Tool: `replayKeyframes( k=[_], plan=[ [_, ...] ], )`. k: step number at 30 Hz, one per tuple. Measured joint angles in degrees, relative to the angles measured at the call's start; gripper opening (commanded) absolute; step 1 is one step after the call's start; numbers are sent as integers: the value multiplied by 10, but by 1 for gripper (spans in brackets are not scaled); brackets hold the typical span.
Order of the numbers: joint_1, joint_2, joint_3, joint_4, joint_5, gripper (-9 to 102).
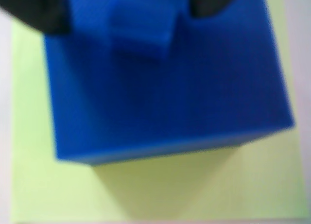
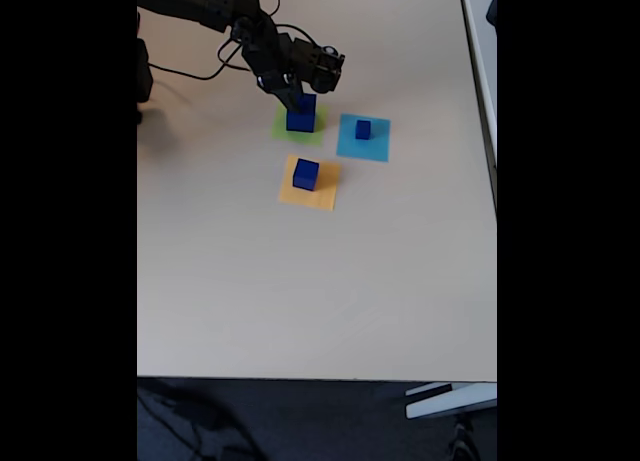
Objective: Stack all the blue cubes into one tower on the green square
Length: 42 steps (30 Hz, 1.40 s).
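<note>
My pincer is closing on a small blue cube, directly over the big blue cube on the green square. In the fixed view, the remaining cubes lie toward six o'clock and four o'clock.

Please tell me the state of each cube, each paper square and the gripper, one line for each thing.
Large blue cube: resting on the green square.
Small blue cube: between the gripper fingers, at the large cube's top.
Medium blue cube: on the orange-yellow square, unstacked.
Smallest blue cube: on the cyan square, unstacked.
Green square: flat, bearing the large cube.
Gripper: closing on the small cube.
</note>
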Motion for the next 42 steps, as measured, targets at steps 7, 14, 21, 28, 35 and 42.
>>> replayKeyframes(
  k=[7, 14, 21, 28, 35, 42],
  plan=[
    [-1, 0, 0, 8, -3, 8],
    [4, 0, 0, 11, -8, 8],
    [10, 0, -18, 25, -22, 8],
    [18, 0, -41, 37, -29, 10],
    [18, 0, -41, 37, -29, 13],
    [18, 0, -41, 32, -28, 14]
  ],
)
